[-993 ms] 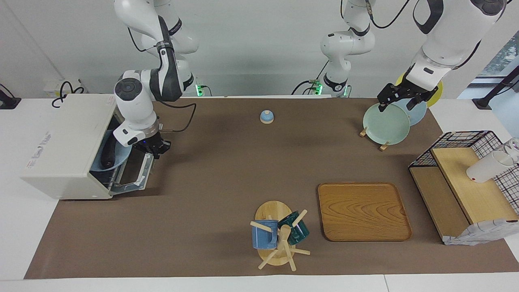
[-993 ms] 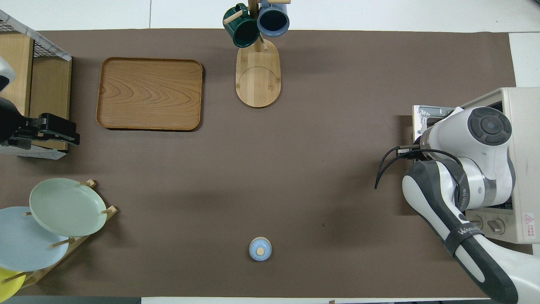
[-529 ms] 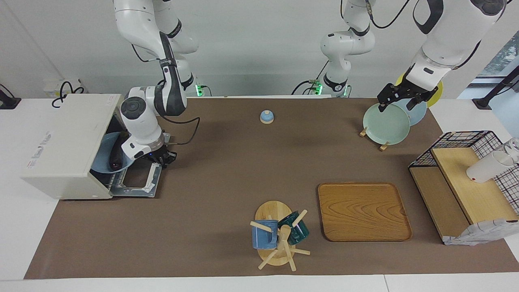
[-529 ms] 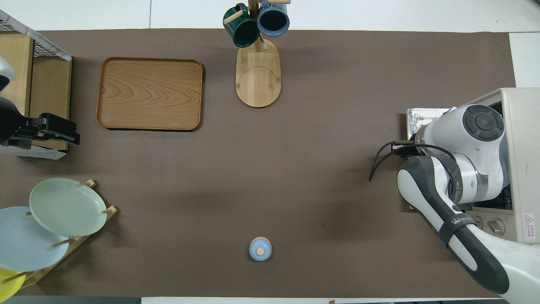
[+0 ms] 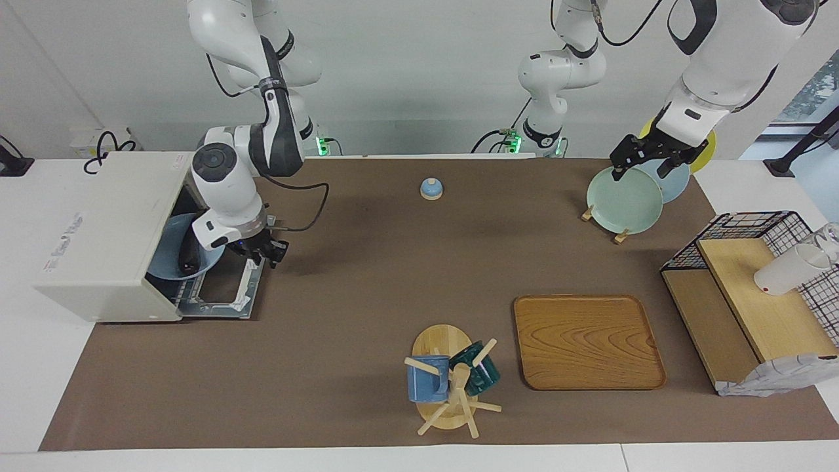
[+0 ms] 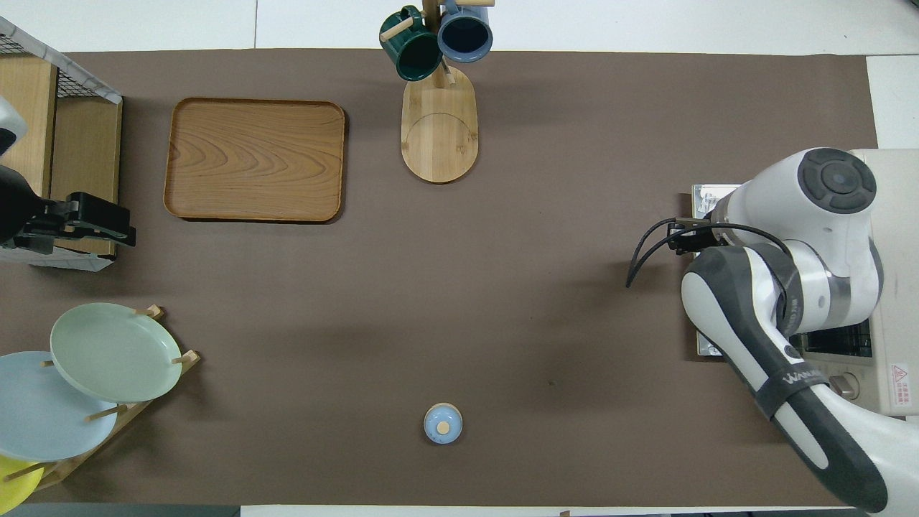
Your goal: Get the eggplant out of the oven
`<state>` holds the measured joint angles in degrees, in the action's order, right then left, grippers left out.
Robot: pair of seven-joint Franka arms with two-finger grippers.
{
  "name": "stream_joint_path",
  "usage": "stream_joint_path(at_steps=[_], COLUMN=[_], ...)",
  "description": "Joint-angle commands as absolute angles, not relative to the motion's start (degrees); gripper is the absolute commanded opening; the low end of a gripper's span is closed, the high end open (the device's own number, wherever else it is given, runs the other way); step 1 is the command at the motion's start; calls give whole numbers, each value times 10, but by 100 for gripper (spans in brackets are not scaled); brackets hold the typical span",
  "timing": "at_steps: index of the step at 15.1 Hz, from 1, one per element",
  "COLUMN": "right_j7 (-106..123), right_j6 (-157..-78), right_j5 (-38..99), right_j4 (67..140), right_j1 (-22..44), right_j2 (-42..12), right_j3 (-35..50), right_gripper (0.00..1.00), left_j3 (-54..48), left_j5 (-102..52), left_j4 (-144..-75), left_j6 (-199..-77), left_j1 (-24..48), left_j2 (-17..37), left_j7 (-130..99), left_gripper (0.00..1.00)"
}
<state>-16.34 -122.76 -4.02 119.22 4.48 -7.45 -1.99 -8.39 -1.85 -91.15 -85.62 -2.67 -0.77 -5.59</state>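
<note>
The off-white oven [image 5: 98, 229] stands at the right arm's end of the table, and its door [image 5: 223, 295] lies flat open on the mat. Inside it, the dark eggplant [image 5: 188, 255] lies on a light blue plate [image 5: 169, 252]. My right gripper [image 5: 261, 252] hangs just over the door's outer edge, with nothing seen in it. In the overhead view the right arm covers the oven [image 6: 894, 287] mouth and hides the eggplant. My left gripper [image 5: 645, 162] waits open, raised between the plate rack and the wire shelf.
A plate rack [image 5: 619, 233] holds a green plate [image 5: 624, 200] and others. A small blue knob lid [image 5: 430, 189] lies near the robots. A wooden tray [image 5: 586, 341], a mug tree [image 5: 449, 383] and a wire shelf [image 5: 754, 295] stand farther out.
The oven door has dropped from half open to flat. My right gripper went down and outward with the door's edge, then rose slightly. The left arm has not moved.
</note>
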Motion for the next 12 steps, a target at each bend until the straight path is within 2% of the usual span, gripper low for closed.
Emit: stream_joint_path(at_steps=[1,12], right_j7=[-150,-112], right_j6=[-1195,-1156], right_j5=[-48,-97], right_j4=[1194,1188], right_j1=[14,-17], right_j2=[-52,-38], right_j3=[-15,-16], right_gripper=[38,37], left_j3=[-88,-88], left_j5=[-18,-18], left_j4=[-912,-912], left_j6=[-856,-856], left_j1=[-34,-34], left_j2=[-11,-11], left_j7=[-51,-51], left_gripper=[100,100])
